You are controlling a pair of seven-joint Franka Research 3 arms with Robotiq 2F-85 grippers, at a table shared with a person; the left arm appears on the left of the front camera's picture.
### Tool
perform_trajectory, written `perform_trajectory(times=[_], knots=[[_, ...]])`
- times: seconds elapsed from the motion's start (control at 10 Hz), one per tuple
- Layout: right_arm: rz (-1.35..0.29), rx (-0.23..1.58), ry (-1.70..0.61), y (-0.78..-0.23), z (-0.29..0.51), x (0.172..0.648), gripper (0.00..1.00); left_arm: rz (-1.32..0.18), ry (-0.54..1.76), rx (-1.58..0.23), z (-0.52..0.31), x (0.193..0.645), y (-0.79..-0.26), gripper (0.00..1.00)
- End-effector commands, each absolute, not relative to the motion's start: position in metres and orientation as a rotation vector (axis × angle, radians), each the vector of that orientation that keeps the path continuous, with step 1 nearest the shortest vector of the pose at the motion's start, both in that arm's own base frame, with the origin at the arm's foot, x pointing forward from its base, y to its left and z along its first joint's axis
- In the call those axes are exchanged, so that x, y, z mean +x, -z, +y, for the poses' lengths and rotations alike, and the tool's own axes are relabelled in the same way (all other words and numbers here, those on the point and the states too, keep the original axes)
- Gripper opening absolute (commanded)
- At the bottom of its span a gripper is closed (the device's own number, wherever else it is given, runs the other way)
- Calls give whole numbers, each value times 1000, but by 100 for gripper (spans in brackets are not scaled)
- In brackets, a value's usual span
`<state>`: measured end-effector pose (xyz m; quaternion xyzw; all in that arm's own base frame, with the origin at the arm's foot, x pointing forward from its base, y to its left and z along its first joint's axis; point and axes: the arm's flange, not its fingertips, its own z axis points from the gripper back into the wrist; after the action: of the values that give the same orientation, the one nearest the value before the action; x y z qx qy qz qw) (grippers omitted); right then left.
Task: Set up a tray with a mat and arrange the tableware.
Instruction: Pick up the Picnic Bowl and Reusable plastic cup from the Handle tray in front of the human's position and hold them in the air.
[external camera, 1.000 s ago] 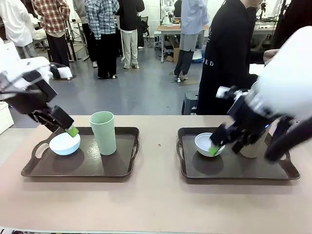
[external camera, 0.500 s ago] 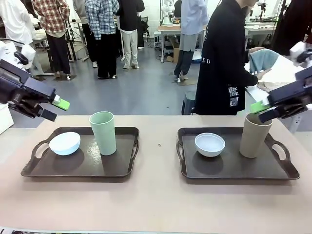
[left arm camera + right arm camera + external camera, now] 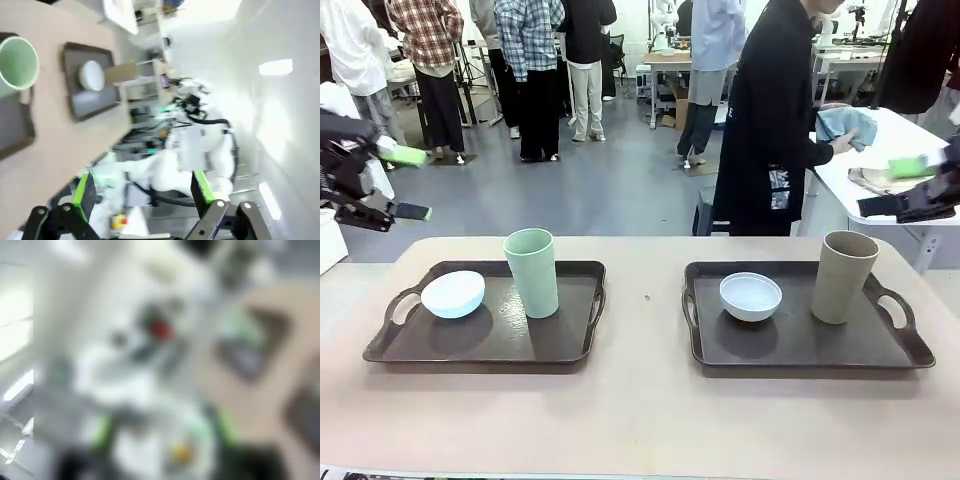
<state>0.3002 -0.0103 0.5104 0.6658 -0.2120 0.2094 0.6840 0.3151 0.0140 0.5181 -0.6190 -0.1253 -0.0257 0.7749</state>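
Note:
Two dark trays lie on the table, the left tray (image 3: 560, 345) and the right tray (image 3: 790, 350). The left one carries a pale blue bowl (image 3: 453, 293) and a pale green cup (image 3: 532, 272). A white-grey bowl (image 3: 751, 296) and a tan cup (image 3: 844, 276) stand on the right one. My left gripper (image 3: 405, 184) hangs open and empty at the far left, well above the table. At the right edge my right gripper (image 3: 900, 187) is open too, holding nothing. In the left wrist view the open gripper (image 3: 141, 187) points past the green cup (image 3: 17, 62). The right wrist view is blurred. The mat is out of view.
A person in black (image 3: 775, 120) stands at the far side, turned toward a side table with a blue cloth (image 3: 845, 125). Bare tabletop (image 3: 645, 400) runs between the trays and along the front. Several people stand farther back.
Both grippers rose from the bowls and swung outward and up to the picture's edges, still open. The person turned and reached to the side table.

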Motion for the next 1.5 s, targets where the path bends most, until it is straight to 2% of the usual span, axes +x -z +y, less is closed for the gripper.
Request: perform_trajectory(times=[0.0, 0.1, 0.2, 1.4], knots=[[-306, 1798, -276, -461, -32, 310, 100, -76, -153, -1401, 28, 331, -490, 100], [-230, 1744, -224, -445, -33, 314, 100, -271, 56, -1340, 14, 315, -518, 100], [-443, 1661, -414, -496, -30, 300, 100, -271, 56, -1340, 14, 315, -518, 100], [-443, 1661, -414, -496, -30, 300, 100, -271, 56, -1340, 14, 315, -518, 100]])
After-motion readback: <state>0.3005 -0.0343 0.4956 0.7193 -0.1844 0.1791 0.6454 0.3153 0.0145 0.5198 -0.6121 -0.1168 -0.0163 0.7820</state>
